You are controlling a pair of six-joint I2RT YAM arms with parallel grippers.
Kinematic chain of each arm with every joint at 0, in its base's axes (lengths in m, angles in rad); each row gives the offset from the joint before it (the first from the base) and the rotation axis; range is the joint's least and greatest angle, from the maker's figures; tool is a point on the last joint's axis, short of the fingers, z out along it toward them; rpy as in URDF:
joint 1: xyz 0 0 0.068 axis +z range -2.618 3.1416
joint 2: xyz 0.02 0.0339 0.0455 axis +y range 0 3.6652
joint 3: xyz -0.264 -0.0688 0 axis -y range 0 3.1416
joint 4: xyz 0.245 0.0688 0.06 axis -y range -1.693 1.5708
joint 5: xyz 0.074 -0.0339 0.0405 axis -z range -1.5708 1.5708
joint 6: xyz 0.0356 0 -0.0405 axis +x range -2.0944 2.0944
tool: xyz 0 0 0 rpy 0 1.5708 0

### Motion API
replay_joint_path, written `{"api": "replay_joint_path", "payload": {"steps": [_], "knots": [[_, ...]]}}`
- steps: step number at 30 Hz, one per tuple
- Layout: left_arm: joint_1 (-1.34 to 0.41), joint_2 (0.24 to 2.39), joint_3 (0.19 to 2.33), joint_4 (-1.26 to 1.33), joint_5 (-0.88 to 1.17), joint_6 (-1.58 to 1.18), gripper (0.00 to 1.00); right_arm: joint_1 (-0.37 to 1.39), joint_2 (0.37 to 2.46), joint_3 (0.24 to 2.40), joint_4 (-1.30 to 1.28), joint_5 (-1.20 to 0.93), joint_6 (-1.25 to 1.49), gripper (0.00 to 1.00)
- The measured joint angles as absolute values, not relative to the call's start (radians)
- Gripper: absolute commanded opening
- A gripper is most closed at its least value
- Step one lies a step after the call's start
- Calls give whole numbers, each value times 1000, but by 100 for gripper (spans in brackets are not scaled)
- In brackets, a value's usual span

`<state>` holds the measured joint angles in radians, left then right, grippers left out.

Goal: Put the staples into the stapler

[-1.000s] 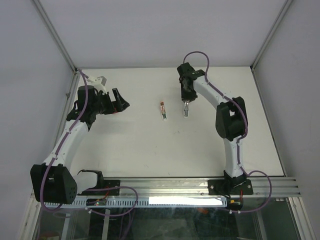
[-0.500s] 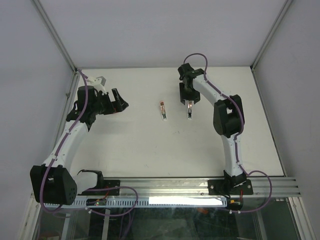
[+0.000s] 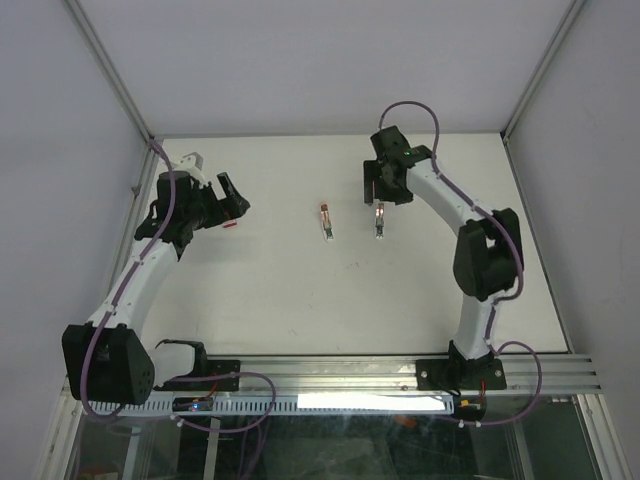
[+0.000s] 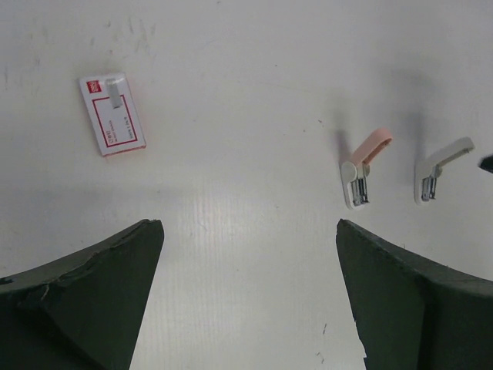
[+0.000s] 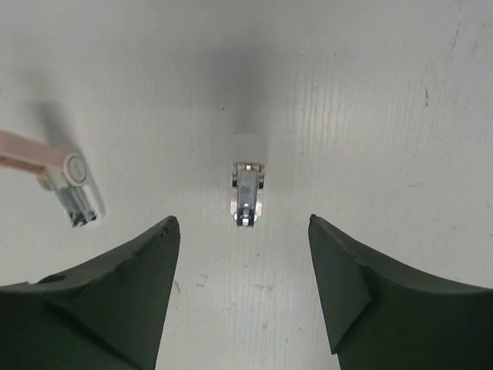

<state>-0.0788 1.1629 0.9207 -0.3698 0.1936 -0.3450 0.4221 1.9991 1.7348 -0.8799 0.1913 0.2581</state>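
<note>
The staples (image 4: 112, 114) are a small white box with red print, lying flat on the table at the upper left of the left wrist view; from above only a red edge of the staples (image 3: 233, 226) shows beside my left gripper (image 3: 238, 198). My left gripper (image 4: 248, 227) is open and empty, short of the box. A white stapler (image 5: 248, 193) lies just beyond my right gripper (image 5: 243, 223), its metal end toward me. The right gripper (image 3: 379, 197) is open and holds nothing. The white stapler (image 3: 380, 221) rests free on the table.
A pink stapler (image 3: 326, 221) lies left of the white one, its pink arm raised off its base (image 4: 362, 166); the pink stapler (image 5: 58, 173) also shows at the left edge of the right wrist view. Grey walls close in the white table (image 3: 300, 290).
My right gripper has opened and let go of the white stapler, which now lies on the table, and the arm has drawn back from it. The left gripper has shifted slightly.
</note>
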Motion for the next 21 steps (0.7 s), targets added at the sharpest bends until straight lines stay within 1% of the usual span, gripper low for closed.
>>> {"api": "replay_joint_path", "payload": {"steps": [6, 9, 12, 15, 18, 21], "knots": [[-79, 1285, 913, -365, 88, -452, 99, 420, 1626, 1390, -646, 99, 268, 72], [-79, 1353, 914, -353, 12, -476, 99, 417, 1504, 1269, -550, 50, 271, 72], [-79, 1455, 934, -348, -51, -481, 98, 410, 1452, 1188, -477, 2, 275, 72], [-79, 1582, 994, -348, -94, -479, 94, 399, 1439, 1139, -433, -41, 287, 72], [-79, 1695, 1067, -347, -127, -471, 87, 390, 1433, 1108, -407, -73, 300, 71], [-79, 1755, 1113, -346, -146, -459, 82, 385, 1431, 1100, -390, -97, 313, 70]]}}
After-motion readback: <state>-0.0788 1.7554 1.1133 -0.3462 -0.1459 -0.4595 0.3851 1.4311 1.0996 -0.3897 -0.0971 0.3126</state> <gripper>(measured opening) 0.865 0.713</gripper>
